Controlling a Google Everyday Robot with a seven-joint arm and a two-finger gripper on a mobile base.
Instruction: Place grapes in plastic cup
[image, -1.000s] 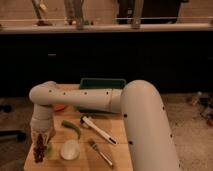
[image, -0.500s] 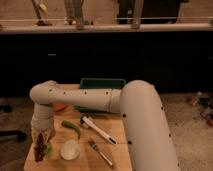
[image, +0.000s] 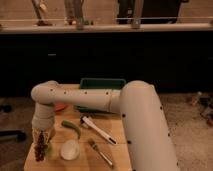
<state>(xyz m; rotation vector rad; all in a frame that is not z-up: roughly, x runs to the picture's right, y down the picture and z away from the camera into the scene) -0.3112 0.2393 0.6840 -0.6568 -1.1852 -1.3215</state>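
Under the gripper (image: 41, 136), the grapes (image: 39, 148) are held tight and have hardly moved, right beside the plastic cup (image: 53, 149).

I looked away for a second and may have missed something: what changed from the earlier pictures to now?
Nothing visibly changed. The hand is low at the table's left front with the grapes at its tip, beside the cup.

The big white arm (image: 100, 100) sweeps in from the lower right, bends at the elbow and drops its wrist straight down, so the gripper (image: 42, 145) is over the desk's front left corner.
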